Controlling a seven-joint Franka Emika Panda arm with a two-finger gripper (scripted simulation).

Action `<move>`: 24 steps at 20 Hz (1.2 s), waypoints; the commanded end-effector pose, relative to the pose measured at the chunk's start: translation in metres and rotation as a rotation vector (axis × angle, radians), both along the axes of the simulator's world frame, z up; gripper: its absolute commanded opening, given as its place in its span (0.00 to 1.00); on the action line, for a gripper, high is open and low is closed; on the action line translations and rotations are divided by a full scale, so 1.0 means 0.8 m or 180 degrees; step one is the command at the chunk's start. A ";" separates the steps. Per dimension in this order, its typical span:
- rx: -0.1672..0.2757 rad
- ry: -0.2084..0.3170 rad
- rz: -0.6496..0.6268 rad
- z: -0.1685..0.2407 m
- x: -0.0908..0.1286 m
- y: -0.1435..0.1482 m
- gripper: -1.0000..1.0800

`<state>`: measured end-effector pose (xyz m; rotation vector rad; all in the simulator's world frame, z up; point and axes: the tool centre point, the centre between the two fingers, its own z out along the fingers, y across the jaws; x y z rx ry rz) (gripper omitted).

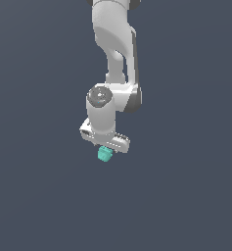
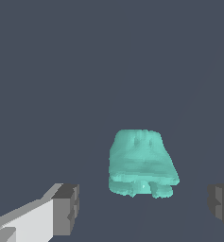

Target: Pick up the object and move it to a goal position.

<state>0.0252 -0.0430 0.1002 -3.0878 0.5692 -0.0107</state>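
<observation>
The table (image 1: 34, 196) is showing as one plain dark slate surface running out to every edge of both views, with no rim or wall appearing in either, so open room is lying all around the arm. In the exterior view the white arm is reaching down from the top, and its hand (image 1: 105, 145) is hanging just above the object (image 1: 104, 155), a small teal-green blocky lump peeking out from under the hand's lower edge.

In the wrist view the object (image 2: 141, 163) is sitting between the two fingers (image 2: 65, 208), about midway and touching neither. The hand (image 2: 144, 208) is spread wide, with clear gaps on both sides of the lump. The object is looking roughly cube-like, slightly wider at one end, where a notch is splitting its edge into two stubby feet; its long axis is probably running across the gap's line, though the low angle is making that hard to judge.
</observation>
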 end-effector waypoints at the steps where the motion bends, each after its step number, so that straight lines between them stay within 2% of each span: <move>1: 0.0000 0.0012 -0.0124 -0.009 0.000 -0.008 0.96; 10: -0.0001 0.0023 -0.0193 -0.020 -0.001 -0.013 0.96; 19: -0.0001 0.0022 -0.0211 -0.071 -0.003 -0.013 0.96; 24: -0.0001 0.0022 -0.0212 -0.079 -0.001 -0.013 0.96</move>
